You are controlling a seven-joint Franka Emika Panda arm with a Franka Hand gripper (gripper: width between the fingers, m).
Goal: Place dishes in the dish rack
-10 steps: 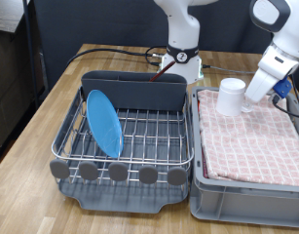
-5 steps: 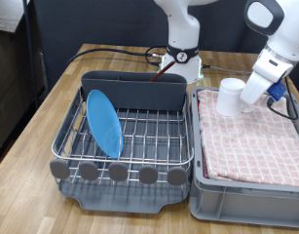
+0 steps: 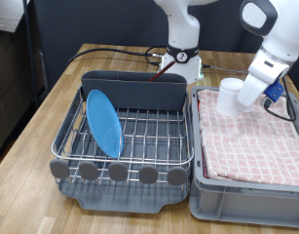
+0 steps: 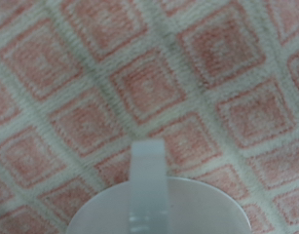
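Mug point(image 3: 230, 96) sits over the cloth-lined bin point(image 3: 248, 187), with the gripper point(image 3: 242, 100) against it; you cannot tell finger state. Plate point(image 3: 103, 122) stands racked. Weak rim contact could topple the mug.

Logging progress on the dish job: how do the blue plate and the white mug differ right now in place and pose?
The blue plate stands on edge, leaning, inside the wire dish rack; the white mug sits on the pink checkered cloth in the grey bin. The plate is flat and light blue; the mug is cylindrical and white. The gripper is at the mug, far from the plate.
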